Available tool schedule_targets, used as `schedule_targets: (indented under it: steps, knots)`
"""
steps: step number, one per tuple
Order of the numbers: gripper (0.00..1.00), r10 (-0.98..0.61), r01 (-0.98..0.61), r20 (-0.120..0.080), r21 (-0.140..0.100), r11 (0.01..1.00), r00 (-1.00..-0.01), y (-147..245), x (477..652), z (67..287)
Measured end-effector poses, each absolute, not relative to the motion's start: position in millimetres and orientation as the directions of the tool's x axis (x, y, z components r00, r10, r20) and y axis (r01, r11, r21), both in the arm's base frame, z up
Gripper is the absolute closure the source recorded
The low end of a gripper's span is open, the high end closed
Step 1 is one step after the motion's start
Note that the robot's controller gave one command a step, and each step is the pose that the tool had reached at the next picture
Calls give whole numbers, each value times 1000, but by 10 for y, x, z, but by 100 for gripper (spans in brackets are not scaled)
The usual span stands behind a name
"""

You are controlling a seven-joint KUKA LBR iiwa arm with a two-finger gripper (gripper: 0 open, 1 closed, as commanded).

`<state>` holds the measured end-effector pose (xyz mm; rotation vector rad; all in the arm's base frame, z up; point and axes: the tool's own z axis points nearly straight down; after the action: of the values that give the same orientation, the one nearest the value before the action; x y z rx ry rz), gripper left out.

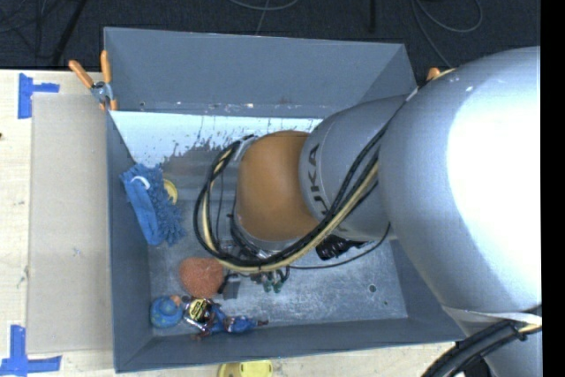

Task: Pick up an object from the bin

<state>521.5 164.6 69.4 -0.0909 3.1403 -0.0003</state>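
Camera view: gripper (253,278) sat low beside the red-brown lump (203,276), probably lining up a grab; couldn't tell the claw's state.

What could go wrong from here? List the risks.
1. The orange wrist cover hides the tool tip, so contact with the reddish-brown round lump beside it cannot be checked.
2. The small blue and yellow pieces heaped against the grey metal bin wall may be nudged or picked together.
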Motion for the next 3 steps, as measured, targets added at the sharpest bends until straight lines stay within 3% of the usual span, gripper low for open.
schedule_targets:
  steps: [1,2,3]
  knots:
    - [100,-58,-58,0,0,998,-998,1646,5215,694]
    - [100,1,1,-1,0,1000,-1000,1905,5372,1839]
    - [100,0,0,-1,-1,1000,-1000,1905,5372,1839]
